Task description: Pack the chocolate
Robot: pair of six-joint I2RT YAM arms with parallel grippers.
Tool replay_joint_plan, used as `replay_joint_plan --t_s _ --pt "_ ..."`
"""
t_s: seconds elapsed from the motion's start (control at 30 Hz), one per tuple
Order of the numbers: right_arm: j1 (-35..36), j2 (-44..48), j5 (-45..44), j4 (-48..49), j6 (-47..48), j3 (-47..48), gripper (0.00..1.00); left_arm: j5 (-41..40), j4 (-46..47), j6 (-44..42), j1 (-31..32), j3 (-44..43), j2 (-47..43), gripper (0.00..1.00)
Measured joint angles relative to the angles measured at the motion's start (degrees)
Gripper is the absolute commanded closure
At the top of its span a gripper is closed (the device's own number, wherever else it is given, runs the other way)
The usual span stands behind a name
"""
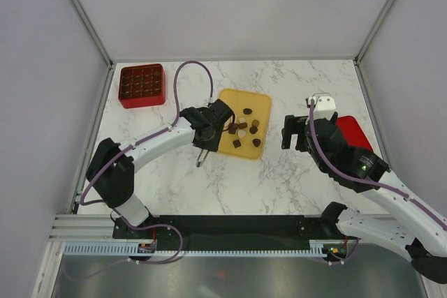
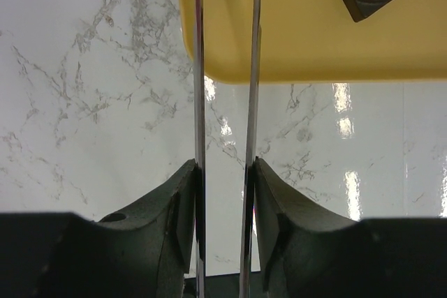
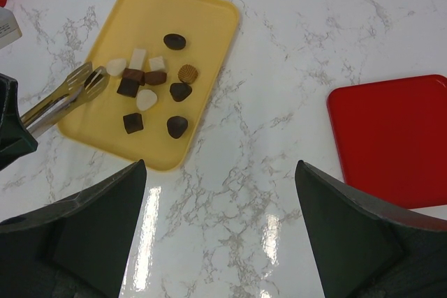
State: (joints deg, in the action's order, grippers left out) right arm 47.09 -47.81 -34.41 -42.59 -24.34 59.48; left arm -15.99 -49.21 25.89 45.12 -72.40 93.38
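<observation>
Chocolate (image 3: 150, 85) clusters at the middle of the yellow tray (image 3: 209, 19), pieces facing every way. Tongs (image 3: 66, 99), grasped by left fingers (image 2: 174, 204), cross its edge. Right fingers (image 3: 105, 232) released, red lid (image 3: 391, 137) beside the tray.

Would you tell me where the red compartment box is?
Top view: the red compartment box sits at the far left corner of the table, left of the yellow tray.

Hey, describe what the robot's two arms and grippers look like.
The left arm and right arm have smooth white links with bulky black joints. A thin purple cable loops off the left arm; a second cable runs along the right. The left gripper and right gripper have black, wedge-shaped fingers. A white block sits at the right wrist. No markings are readable.
</observation>
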Motion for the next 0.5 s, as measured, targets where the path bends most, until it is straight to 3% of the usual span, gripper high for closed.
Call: replay_joint_plan --t_s 0.43,0.5 --pt "0.0 0.46 0.04 0.0 -0.04 -0.02 0.04 1.01 -0.48 0.0 0.0 -4.94 -0.48 0.61" --pt "0.0 0.74 0.04 0.02 -0.07 -0.02 0.04 1.07 -1.09 0.0 0.0 -6.05 -0.55 0.65"
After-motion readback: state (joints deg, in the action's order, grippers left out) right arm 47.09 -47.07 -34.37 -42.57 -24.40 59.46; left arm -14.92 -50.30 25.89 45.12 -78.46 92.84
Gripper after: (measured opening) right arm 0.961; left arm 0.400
